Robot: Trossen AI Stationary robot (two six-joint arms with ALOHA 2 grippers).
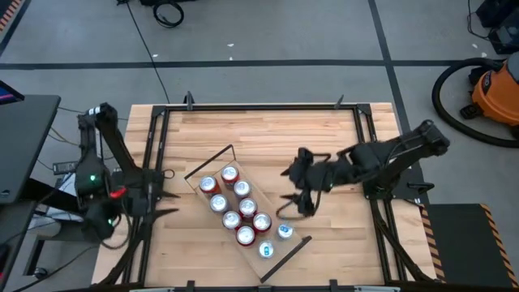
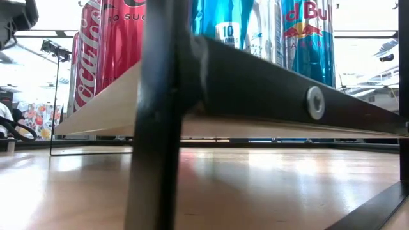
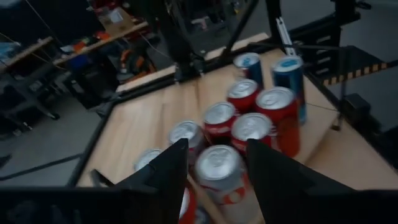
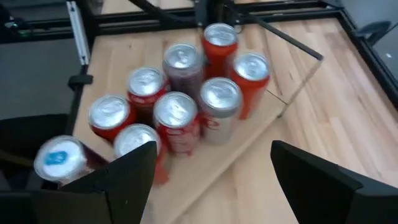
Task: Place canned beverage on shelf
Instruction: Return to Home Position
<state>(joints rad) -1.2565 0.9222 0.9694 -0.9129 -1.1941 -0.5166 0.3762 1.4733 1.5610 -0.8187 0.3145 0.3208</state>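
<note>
A black rod (image 2: pixel 156 128) of the shelf (image 2: pixel 102 105) stands right at the low lens, with the pale plank lifted off the table (image 1: pixel 268 134) on it. The cans (image 1: pixel 241 189) stand upright along the plank in two close rows: red ones over most of it, and two blue cans (image 1: pixel 285 231) at the end nearest the right arm.

Each can is probably light and thin-walled. It would be stiff while full but easy to dent, and its smooth side looks slippery. The best hold is likely across the middle of the body, squeezed gently. The slim blue cans look the easiest to tip.

The cans nearly touch, so fingers have little room to pass between them, and only the outer sides look reachable. The rows sit close to the plank's long edges, so a nudge could push one off.

The right gripper (image 4: pixel 211 155) hangs just beside the shelf with its fingers wide apart and empty. The left gripper (image 3: pixel 216 152) waits on the other side, also spread and empty. Bare table lies on both sides and beyond, bounded by the black frame (image 1: pixel 259 106).
</note>
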